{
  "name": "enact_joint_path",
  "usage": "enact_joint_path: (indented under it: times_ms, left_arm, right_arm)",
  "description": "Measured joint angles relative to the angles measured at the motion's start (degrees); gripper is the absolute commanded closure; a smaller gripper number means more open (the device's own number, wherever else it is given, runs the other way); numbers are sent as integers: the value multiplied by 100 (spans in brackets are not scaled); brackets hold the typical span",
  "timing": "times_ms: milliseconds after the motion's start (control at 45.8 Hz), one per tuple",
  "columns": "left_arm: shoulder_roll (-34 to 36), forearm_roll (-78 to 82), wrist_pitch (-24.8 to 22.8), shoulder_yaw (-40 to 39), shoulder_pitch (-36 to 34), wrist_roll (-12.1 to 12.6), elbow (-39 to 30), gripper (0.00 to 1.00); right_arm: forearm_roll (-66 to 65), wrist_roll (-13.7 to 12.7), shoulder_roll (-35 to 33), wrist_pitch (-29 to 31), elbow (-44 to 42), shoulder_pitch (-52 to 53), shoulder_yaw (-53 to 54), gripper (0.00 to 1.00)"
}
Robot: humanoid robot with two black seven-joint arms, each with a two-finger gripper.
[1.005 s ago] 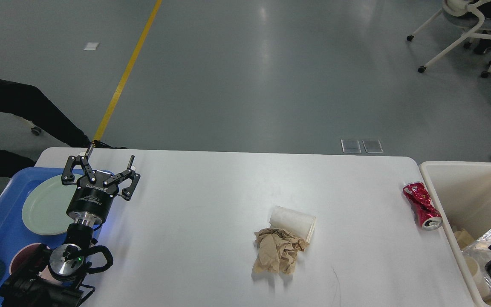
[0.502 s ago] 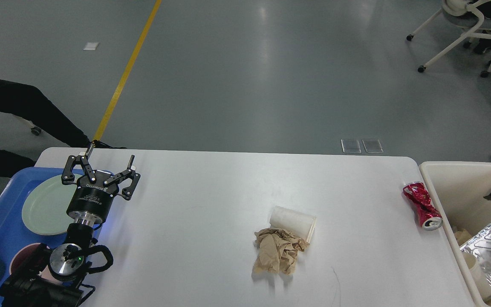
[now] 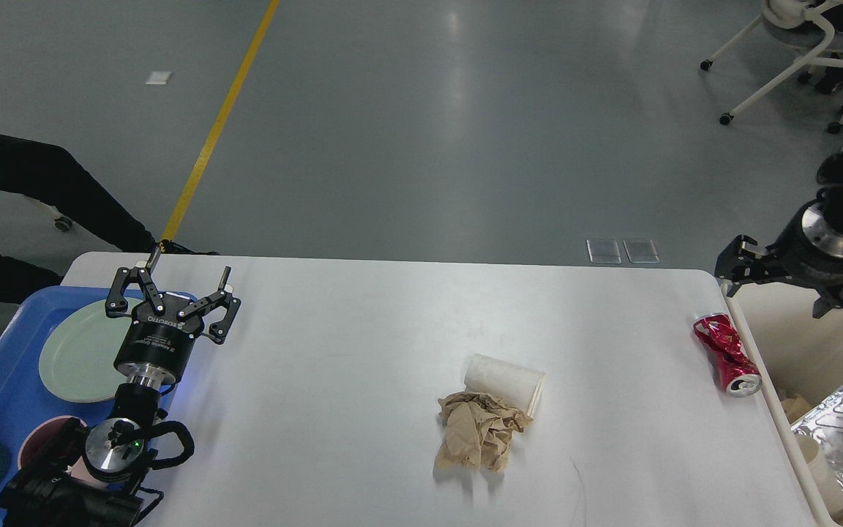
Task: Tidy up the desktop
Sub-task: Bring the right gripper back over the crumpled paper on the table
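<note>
Your left gripper [image 3: 186,282] is black linkage with pale fingertip pads and white lettering on its round black body, above a silver collar, a looped black cable and a green light. Your right gripper [image 3: 802,282] appears black with a silver ring.

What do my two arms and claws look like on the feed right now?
Both arms are black. The left claw has two jointed black link fingers with pale tips, on a round black body with white lettering, above a silver collar. A black cable loops by a silver disc with a green light. The right claw shows a silver ring behind black parts.
</note>
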Motion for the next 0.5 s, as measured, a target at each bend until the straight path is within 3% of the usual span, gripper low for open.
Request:
enact_joint_path:
  times_ms: [153, 502]
  left_arm:
    - [0, 0, 0, 0, 4, -1, 0, 3]
    - [0, 1, 5, 0, 8, -10, 0, 3]
  right_arm:
    - [39, -20, 199, 477, 690, 943, 284, 0]
    - [61, -44, 649, 460, 3122, 2966, 929, 0]
